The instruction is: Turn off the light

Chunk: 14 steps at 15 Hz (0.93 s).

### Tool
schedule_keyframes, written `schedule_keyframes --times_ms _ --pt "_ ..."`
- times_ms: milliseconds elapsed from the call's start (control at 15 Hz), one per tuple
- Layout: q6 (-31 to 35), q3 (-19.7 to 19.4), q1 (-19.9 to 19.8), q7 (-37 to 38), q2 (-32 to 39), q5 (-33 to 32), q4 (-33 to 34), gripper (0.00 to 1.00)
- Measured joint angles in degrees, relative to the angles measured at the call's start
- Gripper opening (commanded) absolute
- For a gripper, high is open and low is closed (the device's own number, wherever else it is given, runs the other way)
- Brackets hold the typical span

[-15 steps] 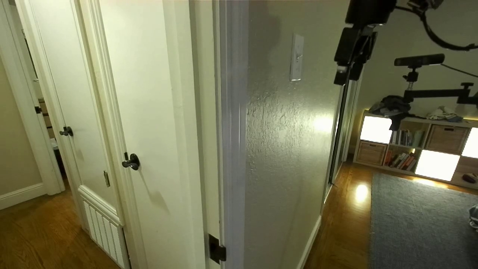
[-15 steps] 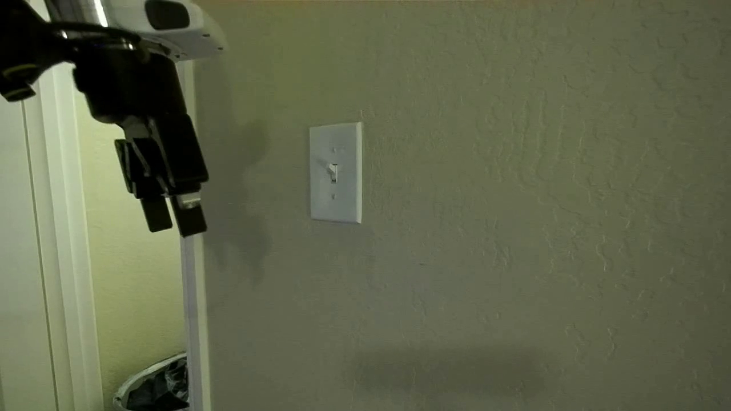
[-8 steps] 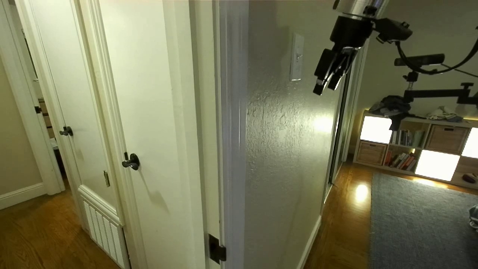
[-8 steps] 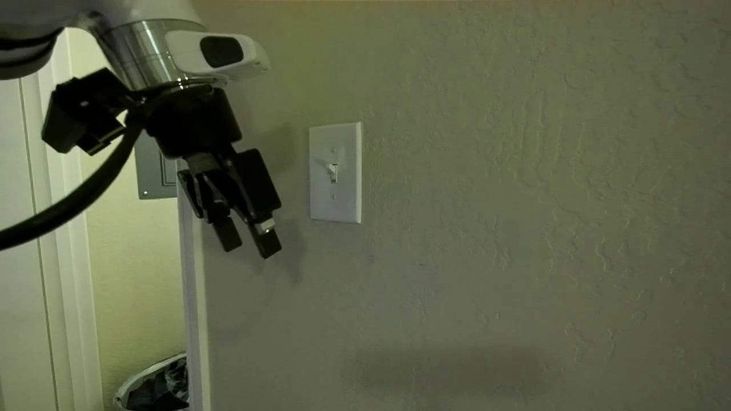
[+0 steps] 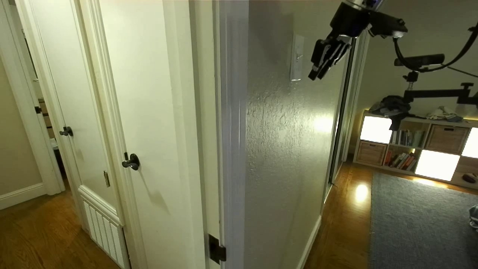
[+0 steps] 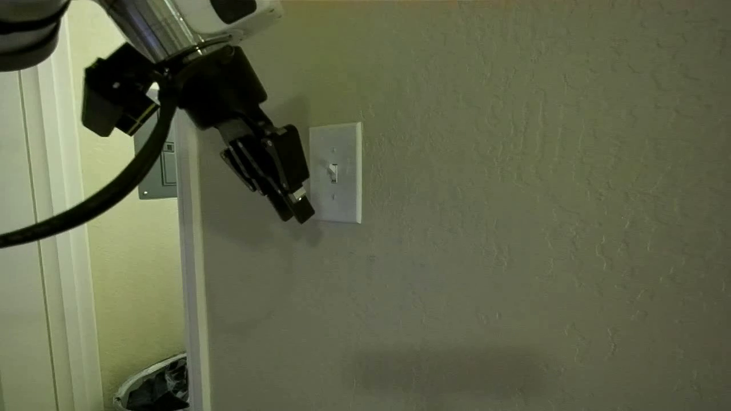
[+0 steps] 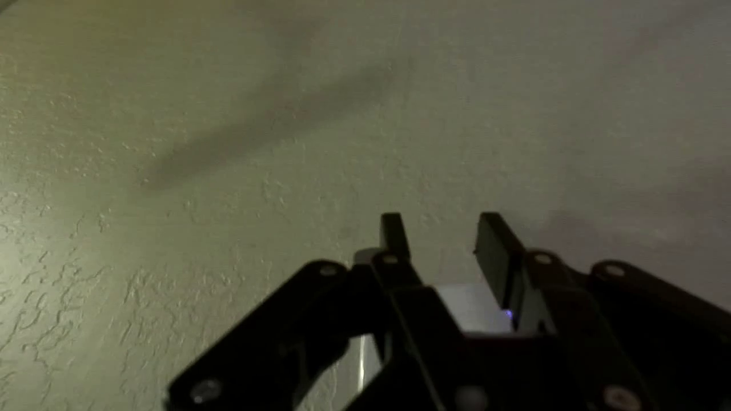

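Textured wall (image 6: 514,257) ends at white door trim (image 6: 194,314). Gripper (image 7: 441,231) slants down before the wall, fingers parted by a moderate gap. White light-switch plate (image 6: 346,188): on the wall, upright, long axis vertical; near the fingertips, one covering its lower corner in an exterior view; contact cannot be told. Toggle (image 6: 332,170): tilts upward.
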Motion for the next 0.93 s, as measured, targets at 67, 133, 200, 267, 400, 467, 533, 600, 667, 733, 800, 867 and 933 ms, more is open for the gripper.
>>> schedule_keyframes --times_ms 67,133,200,267,400,467,533,600,667,733,800,867,933 --pt "1.78 -0.01 -0.05 0.41 -0.14 -0.12 -0.01 0.07" --pt "3.42 -0.01 -0.14 0.87 -0.30 -0.45 -0.01 0.05" --pt "4.72 -0.01 -0.28 1.63 -0.52 -1.10 -0.01 0.03" --pt "5.60 -0.01 -0.46 2.49 -0.86 -2.04 -0.01 0.02" --pt "6.67 -0.01 -0.79 4.61 -1.61 -4.58 0.00 0.06" --pt "6.80 0.00 -0.91 5.63 -2.03 -5.88 0.00 0.05" --pt "6.80 0.05 -1.01 6.77 -2.57 -7.29 0.01 0.07" --pt "6.80 0.12 -1.07 7.75 -3.13 -8.52 0.02 0.06" --pt "6.80 0.22 -1.11 8.71 -3.71 -9.52 0.03 0.06" --pt "6.80 0.35 -1.12 9.32 -4.29 -10.12 0.03 0.05" --pt "6.85 0.49 -1.12 9.53 -4.70 -10.26 0.05 0.06" --pt "7.01 0.62 -1.12 9.63 -4.96 -10.26 0.07 0.05" --pt "7.34 0.70 -1.11 9.75 -5.09 -10.25 0.08 0.06"
